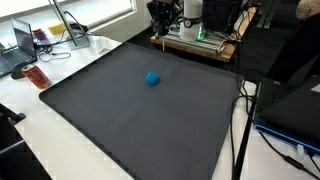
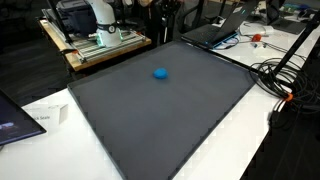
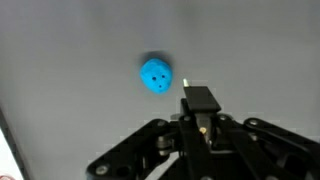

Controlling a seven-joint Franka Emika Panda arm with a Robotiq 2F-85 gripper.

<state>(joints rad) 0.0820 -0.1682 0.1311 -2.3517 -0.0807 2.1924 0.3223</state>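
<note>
My black metal gripper has its fingers closed on a thin pale stick; the small round blue ball shows apart from the tips, up and to the left in the wrist view; in both exterior views it lies on the dark grey flat mat, nearer the far edge by the wooden rack than the near edge; bare mat lies all round it; black cables crowd one side edge; the ball is round, so I see no long side; its dark dots face up.
</note>
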